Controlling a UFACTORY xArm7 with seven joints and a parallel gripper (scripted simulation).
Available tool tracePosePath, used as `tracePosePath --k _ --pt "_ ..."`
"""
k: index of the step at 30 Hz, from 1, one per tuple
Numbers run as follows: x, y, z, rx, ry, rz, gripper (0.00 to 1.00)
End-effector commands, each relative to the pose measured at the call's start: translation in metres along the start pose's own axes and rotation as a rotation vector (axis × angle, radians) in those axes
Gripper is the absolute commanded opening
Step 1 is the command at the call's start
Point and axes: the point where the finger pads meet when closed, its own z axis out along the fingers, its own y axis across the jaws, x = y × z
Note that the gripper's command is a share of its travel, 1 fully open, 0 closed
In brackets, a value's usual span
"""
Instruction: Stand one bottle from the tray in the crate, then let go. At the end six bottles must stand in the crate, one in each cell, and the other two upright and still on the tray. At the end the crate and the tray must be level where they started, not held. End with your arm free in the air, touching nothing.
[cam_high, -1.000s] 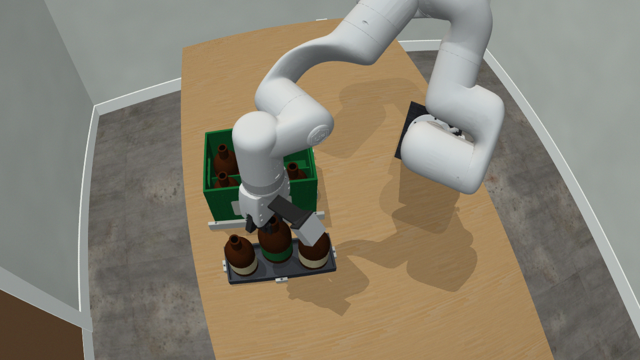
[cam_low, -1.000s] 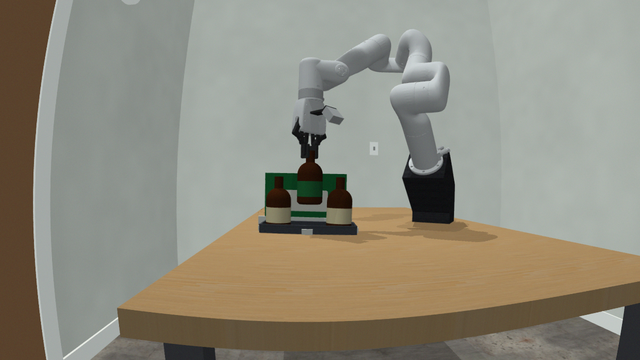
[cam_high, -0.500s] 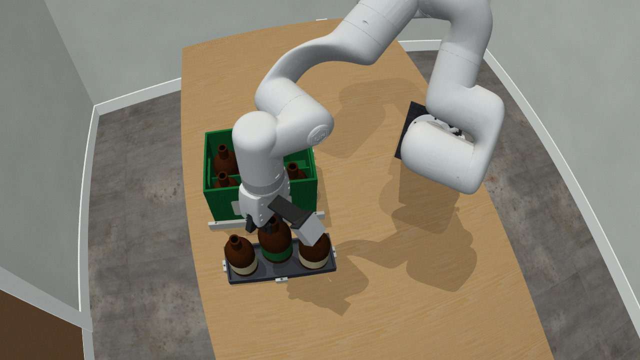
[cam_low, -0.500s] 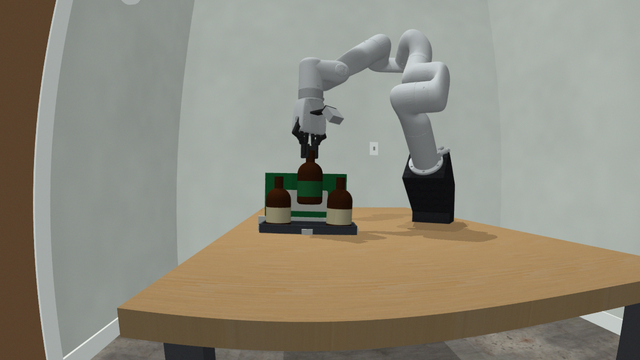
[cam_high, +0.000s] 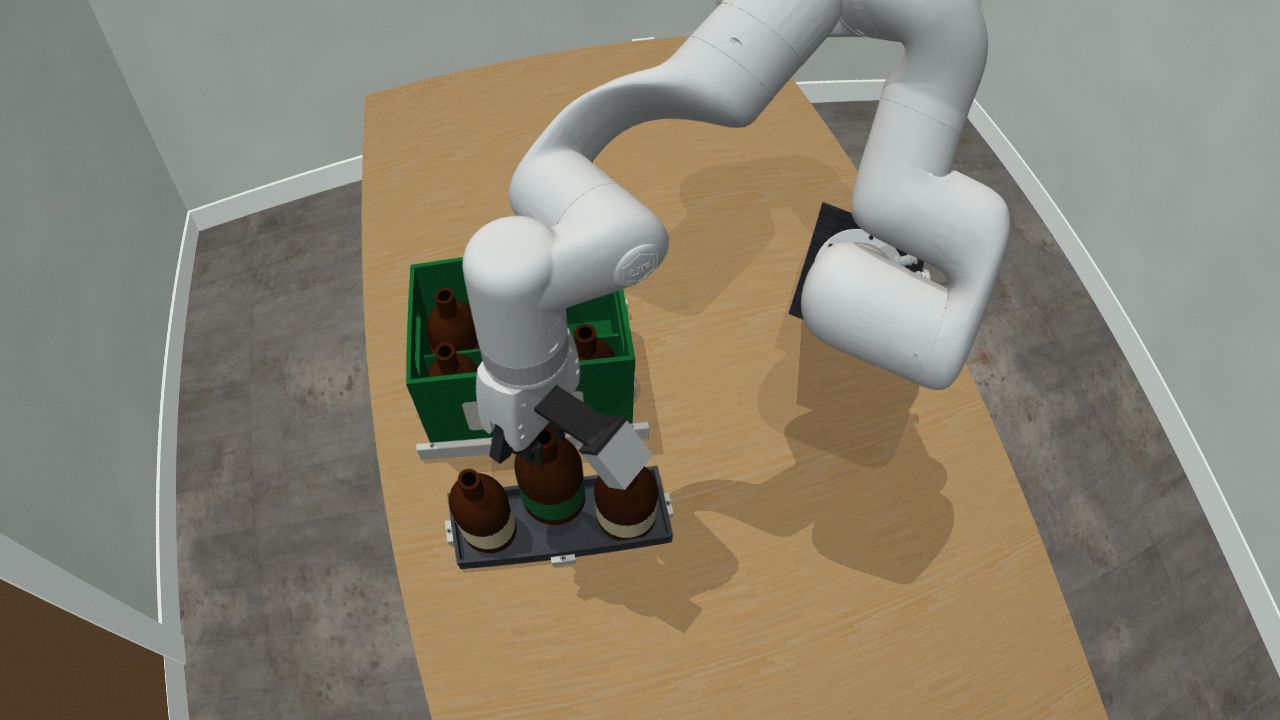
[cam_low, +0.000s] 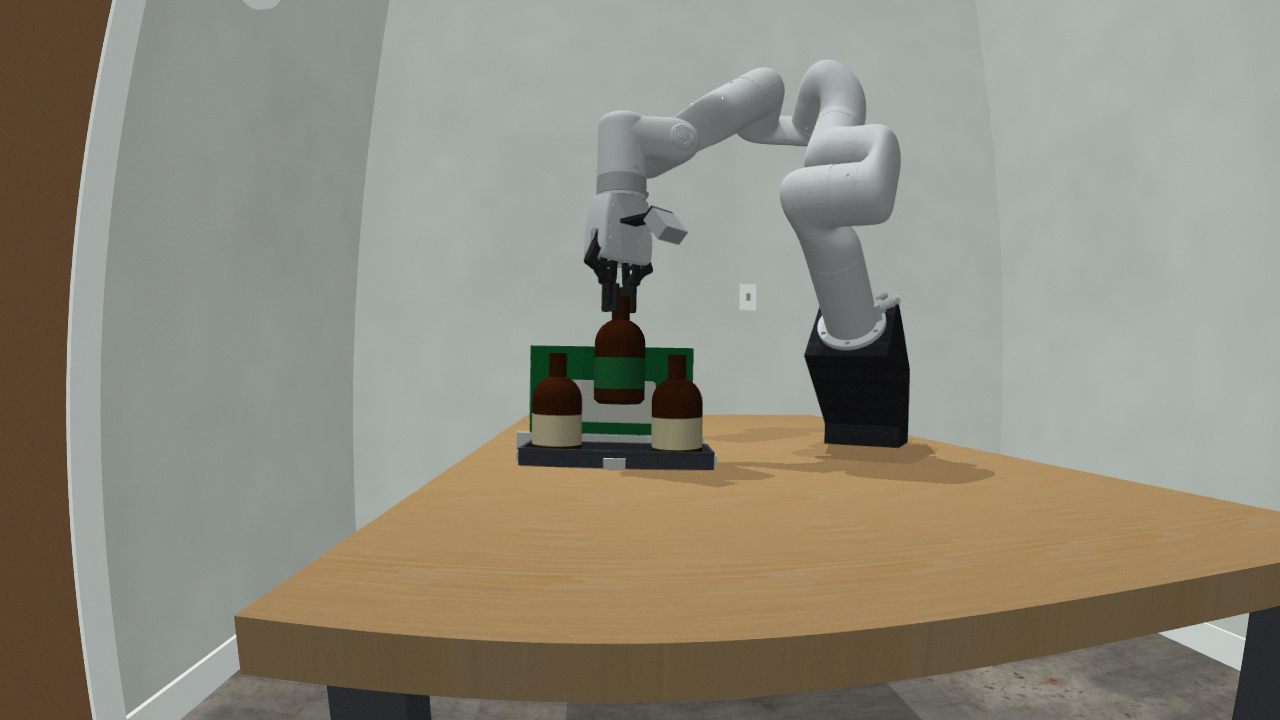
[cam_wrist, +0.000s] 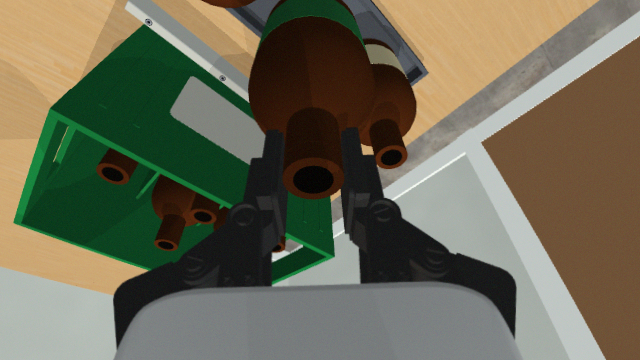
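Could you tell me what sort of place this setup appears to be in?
Probably a bare indoor test room: plain grey walls, a wooden table carrying the arm's black pedestal, a green crate and a bottle tray.

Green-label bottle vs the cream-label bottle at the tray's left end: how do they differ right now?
The green-label bottle hangs lifted above the tray; the cream-label bottle stands on it. The claw is shut on the green-label bottle's neck; the cream-label bottle is untouched. Label bands differ: green against cream. Both are upright brown bottles that look the same shape.
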Motion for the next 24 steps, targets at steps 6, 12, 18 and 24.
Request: tracePosePath --k 6,12,18,24 --pt "-0.001 0.001 -0.009 -0.002 -0.002 0.0 0.0" --pt "-0.001 0.001 -0.017 -0.002 -0.002 0.0 0.0" --pt "-0.001 0.001 -0.022 -0.002 -0.002 0.0 0.0" --pt "-0.001 0.001 -0.028 -0.002 -0.002 0.0 0.0"
